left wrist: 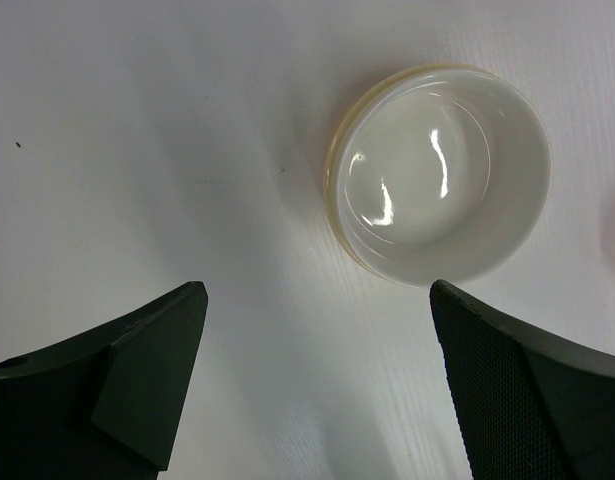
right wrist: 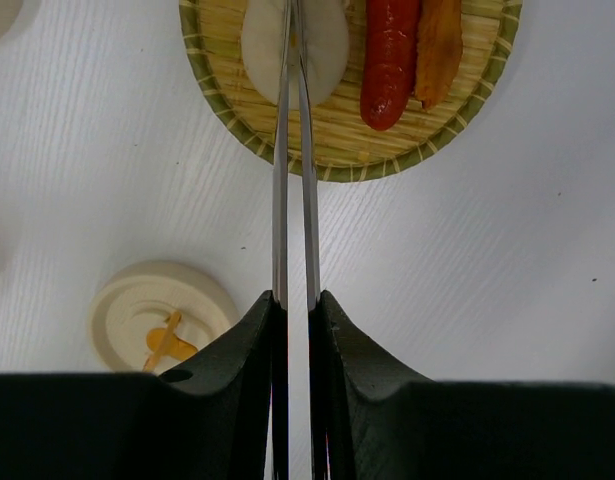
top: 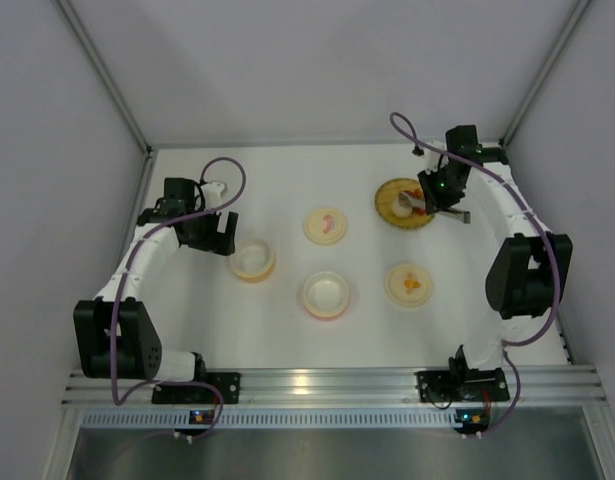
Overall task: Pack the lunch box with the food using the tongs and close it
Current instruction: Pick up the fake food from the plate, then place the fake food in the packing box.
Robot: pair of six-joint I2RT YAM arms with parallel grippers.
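One pickup seems underway: right claw (right wrist: 295, 305) pinches the tongs (right wrist: 280, 200) over the egg ball (right wrist: 330, 40); left claw (left wrist: 317, 295) hangs spread. Next probably needs a gentle lift.

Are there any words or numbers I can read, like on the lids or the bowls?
None to read.
The cream lid has only an orange picture, no letters.
The other lid has a pink mark, too small to tell.
The tongs, white bowl and woven plate show no writing.
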